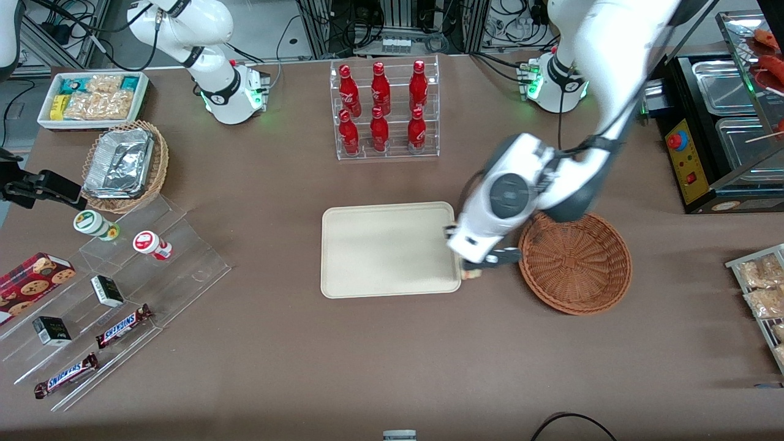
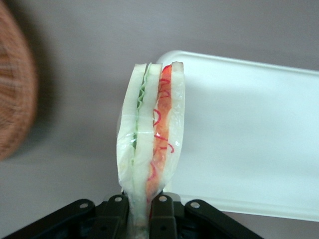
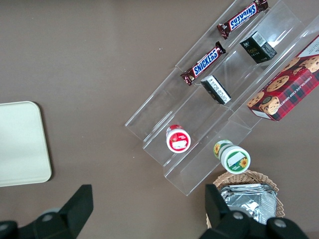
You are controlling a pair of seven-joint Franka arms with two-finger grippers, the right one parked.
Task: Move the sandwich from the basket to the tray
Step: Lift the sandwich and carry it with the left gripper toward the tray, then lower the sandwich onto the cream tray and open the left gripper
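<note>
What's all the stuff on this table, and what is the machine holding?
sandwich: one, pale bread with red and green filling, clamped in the gripper between basket and tray
tray: one, cream, mid-table
basket: one, reddish-brown wicker, beside the tray
red bottles: six, in a clear rack
foil containers: silver, in a tan wicker basket
Snickers bars: two, on clear steps
cookie box: one, red
white bin of snacks: one
gripper: black, at the tray's edge nearest the basket

Brown table (image 1: 275, 343) carries tray (image 1: 380, 251), basket (image 1: 582, 269), apparently clear bottle rack (image 1: 386, 110).
</note>
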